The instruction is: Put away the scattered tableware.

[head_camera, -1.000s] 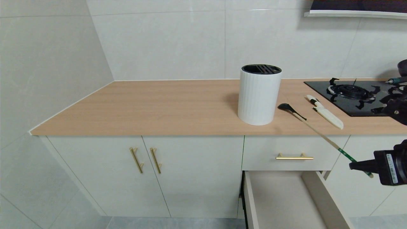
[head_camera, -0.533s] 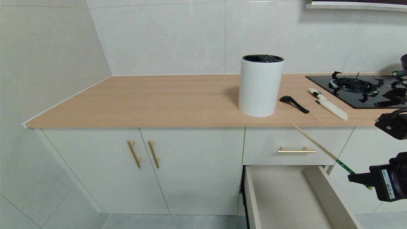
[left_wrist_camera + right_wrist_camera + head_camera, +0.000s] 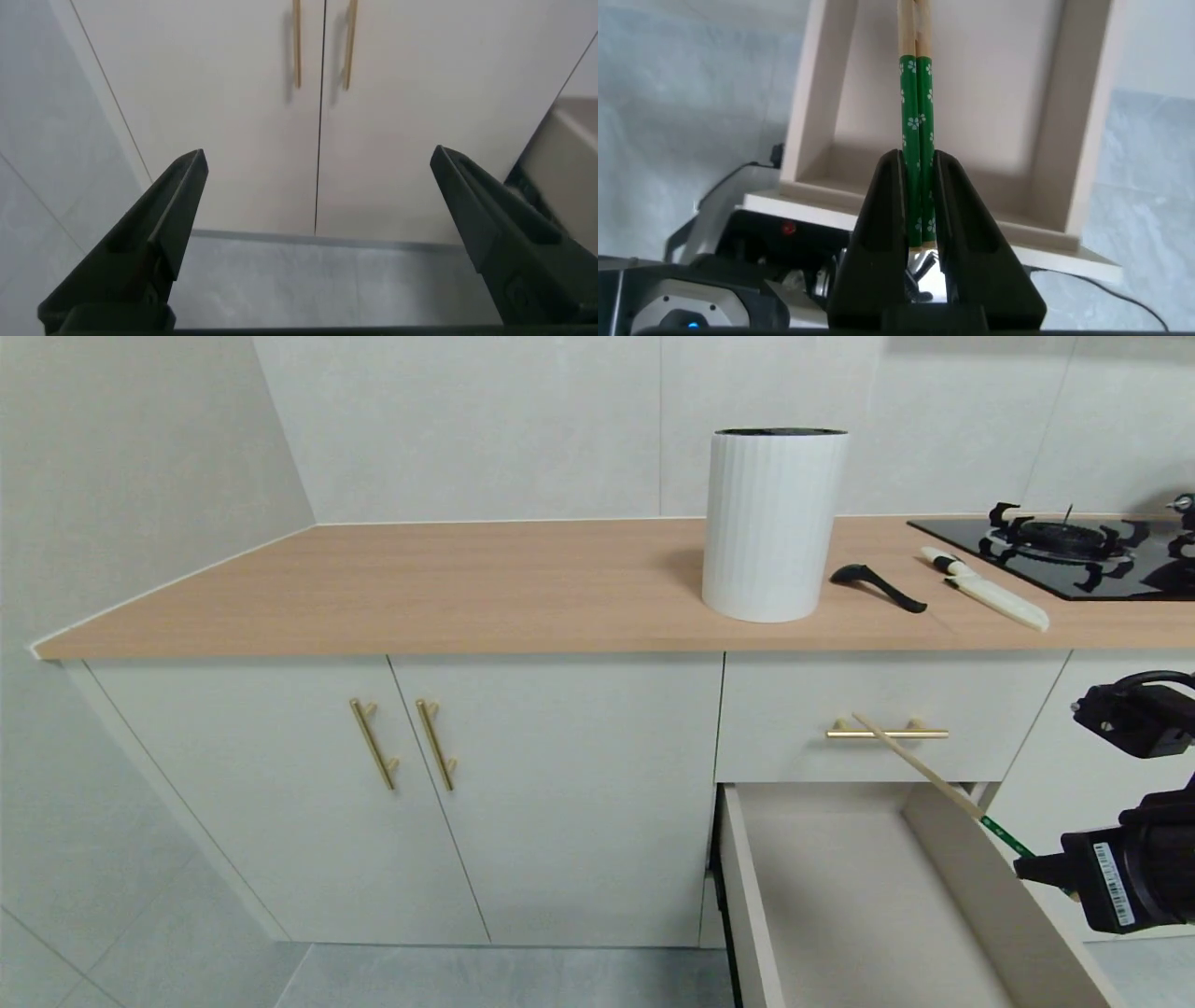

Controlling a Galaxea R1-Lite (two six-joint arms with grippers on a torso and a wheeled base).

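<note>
Stowing chopsticks [image 3: 920, 767]: pinched in right gripper [image 3: 1027, 870] above open drawer [image 3: 744, 896]. Next likely calls for lowering flat inside, then releasing. Left gripper [image 3: 318, 159] wide, holding nothing.

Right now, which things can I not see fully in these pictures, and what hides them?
1. Head view: front of the drawer, cut off by the bottom edge.
2. Head view: top slots of the white holder, hidden because it is seen almost side-on.
3. Right wrist view: far tips of the chopsticks, cut off by the top edge.
4. Head view: stove, cut by the right edge.
</note>
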